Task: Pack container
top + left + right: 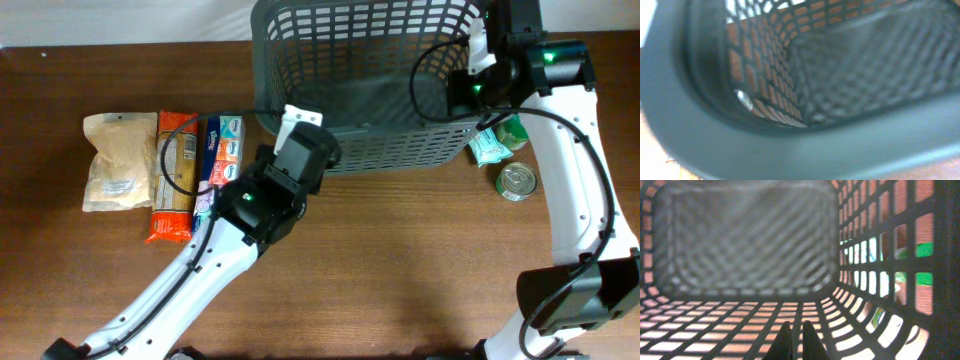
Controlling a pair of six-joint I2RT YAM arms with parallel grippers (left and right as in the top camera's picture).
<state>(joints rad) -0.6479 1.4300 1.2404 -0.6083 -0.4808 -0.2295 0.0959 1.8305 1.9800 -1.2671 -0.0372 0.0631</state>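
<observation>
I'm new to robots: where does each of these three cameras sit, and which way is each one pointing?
Overhead: above the table, facing straight down on the basket, grocery packets and tin can; left arm and right arm show.
Left wrist: by the basket's rim, facing in; blurred, no fingers show.
Right wrist: at the basket's right end, facing in; its hand shows, fingertips close together.
Shared: all see the basket's lattice walls.

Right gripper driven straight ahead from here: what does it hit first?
Probably the container's own inside, lattice wall or floor; nothing else shows ahead of the right gripper, though depth is unclear.
</observation>
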